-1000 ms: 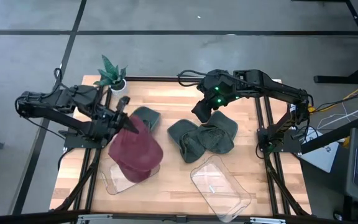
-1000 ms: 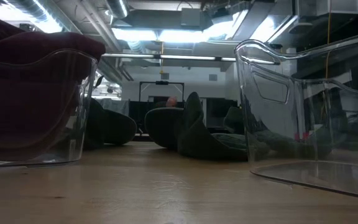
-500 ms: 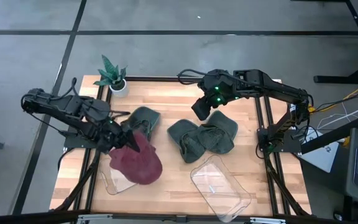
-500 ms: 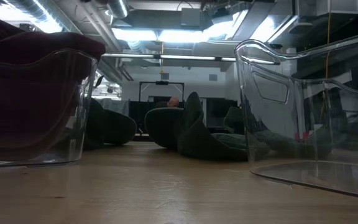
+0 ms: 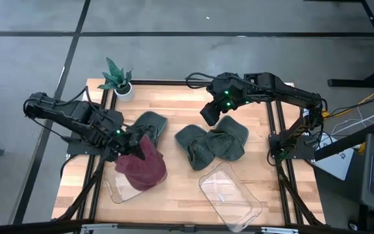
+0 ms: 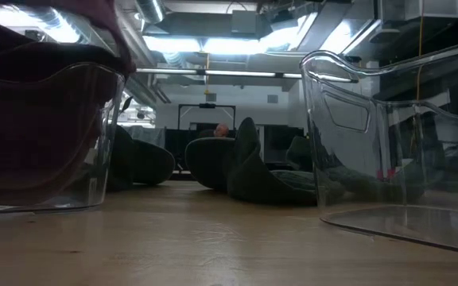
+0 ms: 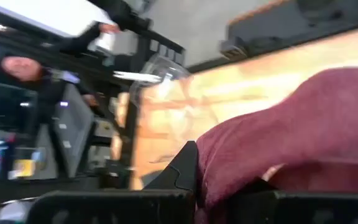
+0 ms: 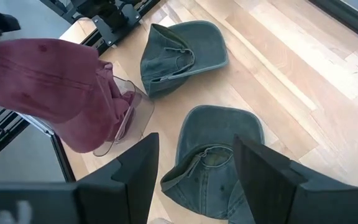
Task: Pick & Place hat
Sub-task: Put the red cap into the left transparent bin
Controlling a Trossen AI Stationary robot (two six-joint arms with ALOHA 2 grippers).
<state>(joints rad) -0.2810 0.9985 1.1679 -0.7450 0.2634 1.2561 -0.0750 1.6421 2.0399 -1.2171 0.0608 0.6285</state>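
Observation:
A maroon hat (image 5: pixel 143 169) hangs in my left gripper (image 5: pixel 131 143), which is shut on it above the left clear bin (image 5: pixel 117 190); its lower part sits inside that bin (image 6: pixel 46 135). My right gripper (image 5: pixel 209 116) hovers open over the far middle of the table, above a pile of green hats (image 5: pixel 211 145) lying flat on the wood. One more green hat (image 5: pixel 150 122) lies beside the left gripper. In the right wrist view, the open gripper (image 8: pixel 194 180) frames a green hat (image 8: pixel 215 155), with the maroon hat (image 8: pixel 61 93) beyond. My left gripper pinches the maroon hat's upper edge (image 7: pixel 213 177) between its two fingers, coming from the table's left and slanting down. The cloth bunches at the fingers. The hat hangs below them, and its lower part rests in the left clear bin.
A second clear bin (image 5: pixel 230 194) stands near the table's near edge, right of centre. A small potted plant (image 5: pixel 117 78) sits at the far left corner. Bare wood (image 5: pixel 180 188) lies between the two bins. A person shows in the room beyond the table in the left wrist view.
My left gripper has moved toward the near edge and down, carrying the maroon hat. The hat, spread wide over the bin a second ago, is now bunched up and sunk lower into the left bin. My right gripper has kept still.

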